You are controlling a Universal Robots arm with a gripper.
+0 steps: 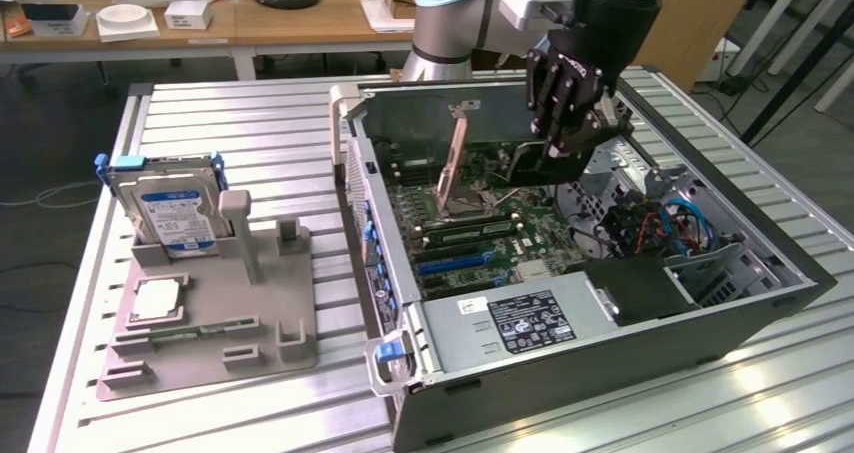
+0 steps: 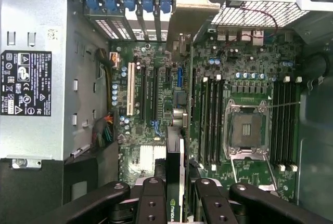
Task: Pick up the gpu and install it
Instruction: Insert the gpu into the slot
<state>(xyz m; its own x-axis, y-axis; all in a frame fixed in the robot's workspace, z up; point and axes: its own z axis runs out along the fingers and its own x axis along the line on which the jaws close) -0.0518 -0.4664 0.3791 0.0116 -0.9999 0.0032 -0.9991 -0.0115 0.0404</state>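
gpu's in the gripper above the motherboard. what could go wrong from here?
1. The thin black gpu card, clamped in the black-fingered gripper, looks offset from the long black expansion slots; it could come down on board parts instead.
2. The wide fingers may clip the dark memory slots beside it.

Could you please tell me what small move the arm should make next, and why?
Probably a short, slow descent towards the green motherboard. The black pincer is shut on the thin black graphics card, held edge-on above the board inside the open dark computer case and not yet seated; whether it lines up with a slot I cannot tell.
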